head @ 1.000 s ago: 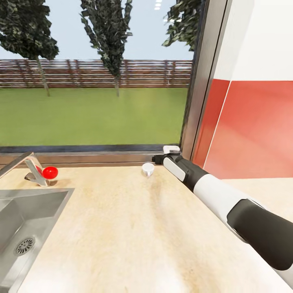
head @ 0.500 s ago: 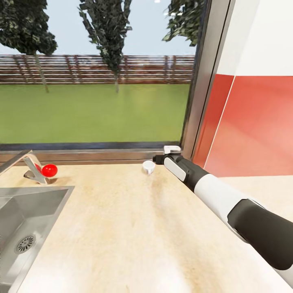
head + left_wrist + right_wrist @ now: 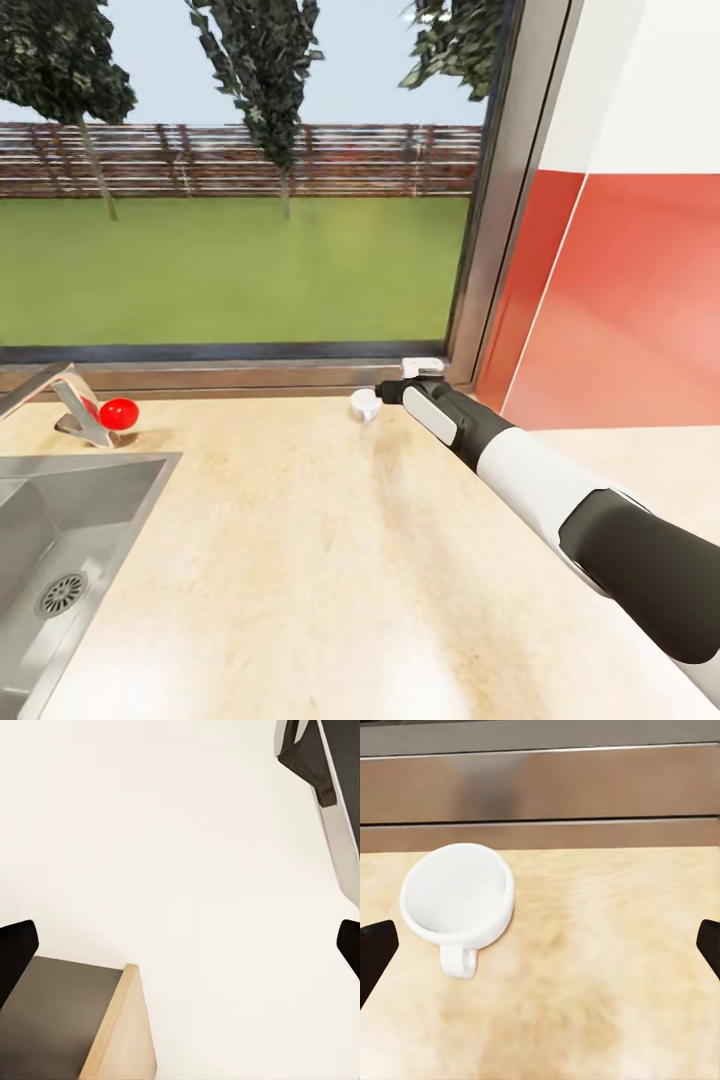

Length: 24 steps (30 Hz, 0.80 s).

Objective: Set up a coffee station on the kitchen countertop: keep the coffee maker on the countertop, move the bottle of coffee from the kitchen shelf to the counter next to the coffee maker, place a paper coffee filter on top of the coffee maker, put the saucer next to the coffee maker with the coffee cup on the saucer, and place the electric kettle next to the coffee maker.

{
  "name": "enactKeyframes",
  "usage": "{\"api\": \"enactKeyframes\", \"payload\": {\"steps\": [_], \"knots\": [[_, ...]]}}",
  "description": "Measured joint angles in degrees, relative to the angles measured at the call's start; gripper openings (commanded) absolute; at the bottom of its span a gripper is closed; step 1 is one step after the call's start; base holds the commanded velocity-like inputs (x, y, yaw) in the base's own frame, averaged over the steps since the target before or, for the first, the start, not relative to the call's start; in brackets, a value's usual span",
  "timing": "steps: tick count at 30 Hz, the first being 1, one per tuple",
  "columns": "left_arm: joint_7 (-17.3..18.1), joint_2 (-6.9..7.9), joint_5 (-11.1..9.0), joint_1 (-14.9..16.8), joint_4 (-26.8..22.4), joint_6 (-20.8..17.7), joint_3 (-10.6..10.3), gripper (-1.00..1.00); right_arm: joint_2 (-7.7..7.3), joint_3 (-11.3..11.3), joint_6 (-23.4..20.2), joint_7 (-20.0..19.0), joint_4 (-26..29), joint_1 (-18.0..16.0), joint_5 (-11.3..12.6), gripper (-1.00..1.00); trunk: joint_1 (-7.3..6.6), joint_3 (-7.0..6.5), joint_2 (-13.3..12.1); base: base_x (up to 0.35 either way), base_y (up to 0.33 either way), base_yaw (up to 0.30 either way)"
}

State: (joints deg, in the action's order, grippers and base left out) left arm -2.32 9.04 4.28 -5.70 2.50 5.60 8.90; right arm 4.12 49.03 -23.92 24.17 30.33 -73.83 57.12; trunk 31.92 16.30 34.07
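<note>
1. One cup (image 3: 363, 405), white, stands upright on the countertop (image 3: 330, 560) close to its back edge, just below the window sill (image 3: 230, 374). In the right wrist view the cup (image 3: 458, 898) shows an empty bowl, with its small handle (image 3: 459, 961) turned toward the camera.
2. The right gripper (image 3: 385, 393) is at the end of the right arm (image 3: 560, 500), which reaches diagonally across the countertop toward the back corner. It sits just beside the cup, on the side nearer the red wall (image 3: 620, 310); whether it touches the cup cannot be told from the head view.
3. Right fingers (image 3: 375, 952): the two dark tips sit at opposite edges of the right wrist view, spread wide apart with nothing between them. The cup lies ahead of the tips, nearer one finger than the other.
4. The left gripper (image 3: 180, 952) also has its dark tips wide apart, nothing held. Beyond it lie a pale plain surface and the corner of a wood-edged board (image 3: 120, 1035) with a grey face.
5. A steel sink (image 3: 70, 560) is sunk into the countertop at the left of the head view, well apart from the cup.
6. A tap (image 3: 60, 405) stands behind the sink, with a red ball-like knob (image 3: 119, 411) beside its base.
7. The window (image 3: 240, 200) shows lawn, trees and a slatted fence.
</note>
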Motion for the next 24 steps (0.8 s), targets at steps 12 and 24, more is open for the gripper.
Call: {"api": "enactKeyframes", "payload": {"steps": [12,24], "knots": [[-0.02,-0.04,0.0,-0.05,0.0,0.02,0.0,1.0,0.13,-0.05,0.0,0.0,0.07,0.0,0.0,1.0,0.0,1.09,0.0,0.0,0.0,0.0],[-0.03,-0.1,0.0,-0.05,0.0,0.02,0.03,1.0,0.03,-4.79,0.75,0.15,5.75,-0.02,-0.13,1.0,0.0,2.12,0.01,0.0,0.0,0.056]]}}
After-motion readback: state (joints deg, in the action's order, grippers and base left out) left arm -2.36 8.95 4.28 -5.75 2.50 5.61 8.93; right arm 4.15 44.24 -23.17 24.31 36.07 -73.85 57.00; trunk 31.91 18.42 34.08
